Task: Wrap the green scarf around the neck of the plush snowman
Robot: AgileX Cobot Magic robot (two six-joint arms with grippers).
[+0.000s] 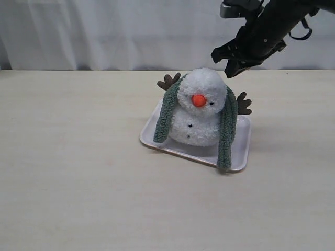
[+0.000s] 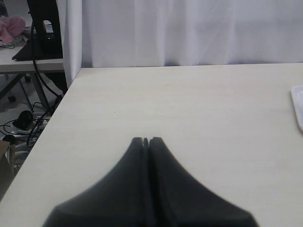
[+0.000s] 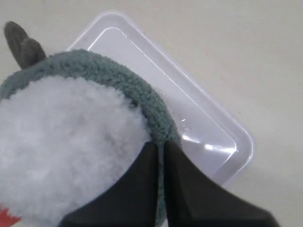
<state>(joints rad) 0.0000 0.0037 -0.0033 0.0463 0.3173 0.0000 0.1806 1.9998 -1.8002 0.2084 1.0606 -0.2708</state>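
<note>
While the snowman sits upright on a white tray at the middle of the worktop, the scarf lies draped over the back of its head. One end hangs down the left side to the tray. The other end hangs down the right side and reaches the tray's near edge. At the front, the neck is bare, and the two ends hang apart without crossing. Brown arms stick out behind the scarf on both sides. The right end effector hovers above and just right of the head, clear of the toy; the right wrist view shows its fingers pressed together, holding nothing. The left end effector is likewise closed and empty, over bare worktop well left of the tray.
</note>
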